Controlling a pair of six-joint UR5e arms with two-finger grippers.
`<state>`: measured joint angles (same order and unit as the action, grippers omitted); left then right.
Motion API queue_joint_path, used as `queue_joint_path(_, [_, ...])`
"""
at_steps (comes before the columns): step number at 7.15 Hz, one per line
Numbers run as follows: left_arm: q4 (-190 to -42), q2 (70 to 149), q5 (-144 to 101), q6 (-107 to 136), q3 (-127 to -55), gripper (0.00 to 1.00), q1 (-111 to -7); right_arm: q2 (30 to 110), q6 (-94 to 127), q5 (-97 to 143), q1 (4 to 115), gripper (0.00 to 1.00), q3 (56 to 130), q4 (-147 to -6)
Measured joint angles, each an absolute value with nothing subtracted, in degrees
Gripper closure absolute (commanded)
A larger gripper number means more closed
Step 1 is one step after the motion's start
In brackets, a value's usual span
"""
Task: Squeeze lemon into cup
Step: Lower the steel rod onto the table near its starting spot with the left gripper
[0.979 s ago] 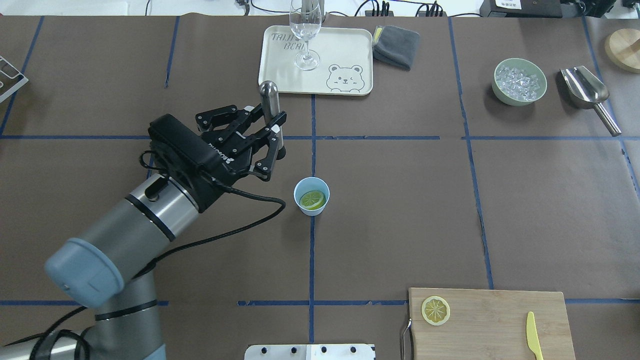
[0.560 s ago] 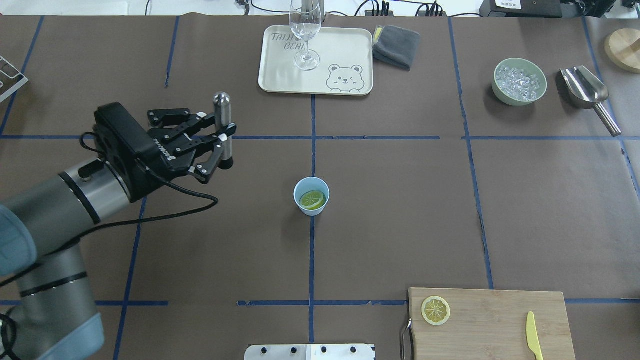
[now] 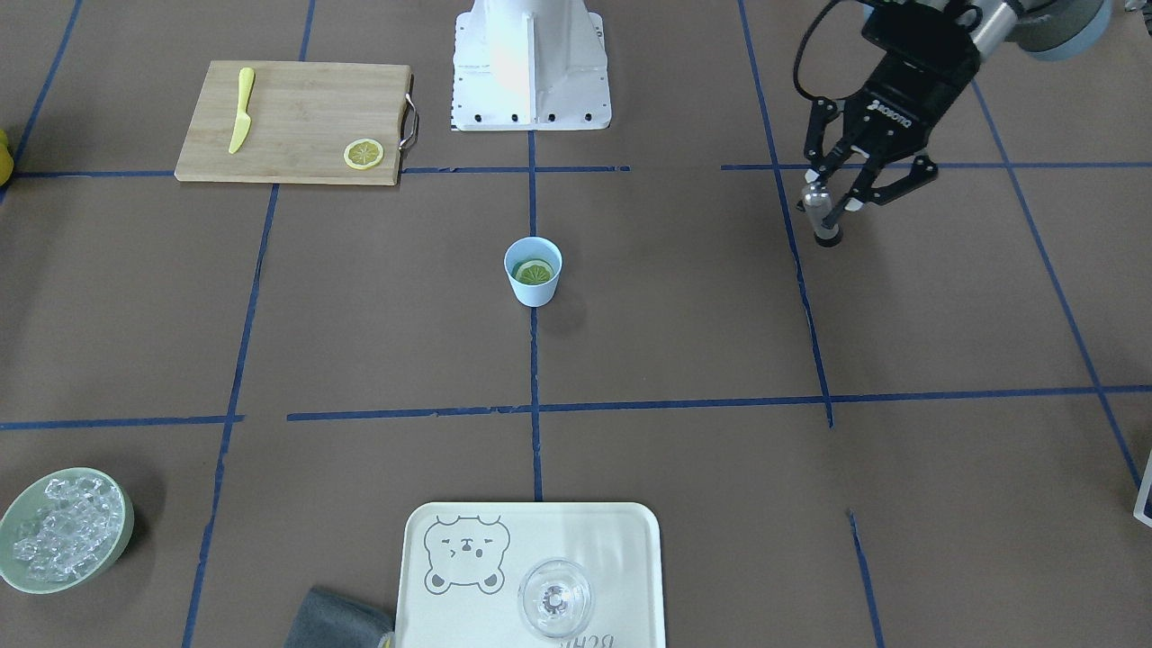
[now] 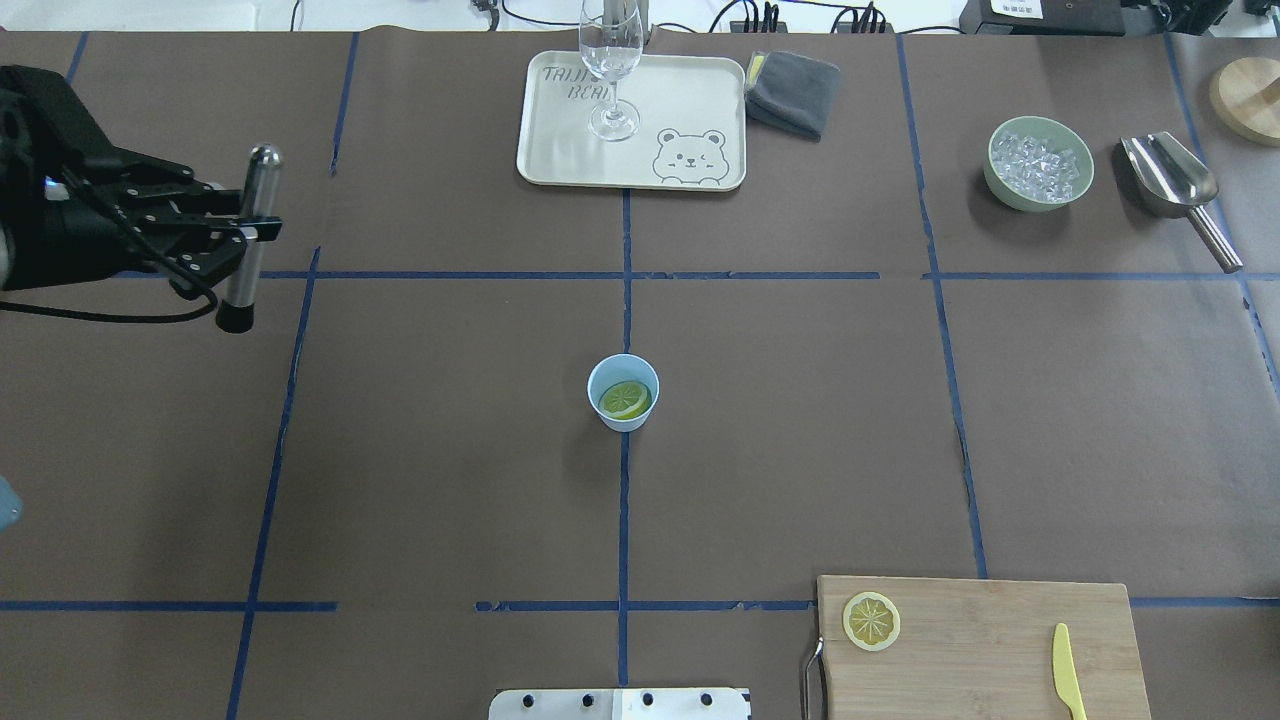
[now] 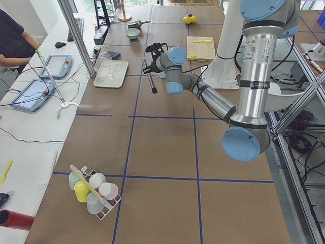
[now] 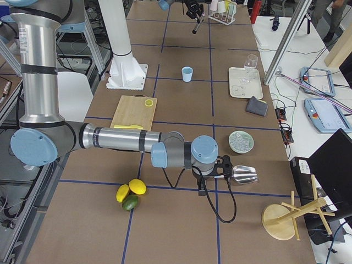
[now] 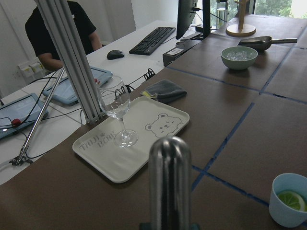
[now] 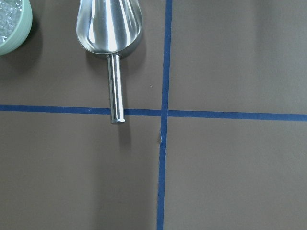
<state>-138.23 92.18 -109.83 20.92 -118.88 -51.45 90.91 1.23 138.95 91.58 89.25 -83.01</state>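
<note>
Brown paper marked with blue tape lines covers the desk [image 4: 800, 450]. The cup [image 3: 533, 292] stands at the centre, upright, on a tape line. One slice of the lemon [image 4: 625, 400] lies flat inside it. A second slice [image 4: 871, 620] lies on the cutting board [image 4: 1000, 640] at the near right, well apart from the cup.

My left hand [image 4: 250, 228] is clenched on a steel muddler [image 4: 262, 170]. It hangs over the far-left part of the desk, well apart from the cup. The muddler is clearly tilted, black tip down, rounded steel end up.

My right hand [image 6: 225, 166] hangs low at the right end of the desk, just beside the steel scoop [image 8: 109, 28]. Its fingers are released.

Judged step: pressing the slice in the cup with the muddler.
1. Hold the muddler vertical during travel.
2. Centre the black tip above the cup's mouth before any descent.
3. Lower straight down and clear the rim on all sides.
4. Press on the flesh of the slice, not the cup wall.
5. Nothing steadies the cup, and it looks light. Side load would likely tip it.

Readable markings: the tray [image 4: 690, 90] carries a bear drawing and lettering that appears to read "TAIJI BEAR". My left hand carries white lettering that appears to read "ROBOTIQ".
</note>
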Motion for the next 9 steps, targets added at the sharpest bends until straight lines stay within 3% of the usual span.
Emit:
queue_joint_path(4, [-129.1,85.5,-113.5,24.1,-119.4,1.0,-54.3,90.8,1.3,138.8,91.6,0.0,90.9,-83.0])
queue_joint_path(7, [-124.2,86.2,-119.4,24.2,-119.1,1.0,-54.8,90.8,1.3,138.8,91.6,0.0,91.7,-82.9])
queue_joint_path(9, [-113.2,89.0,-123.8,24.3,-118.8,1.0,-55.8,90.8,1.2,138.8,91.6,0.0,91.7,-82.9])
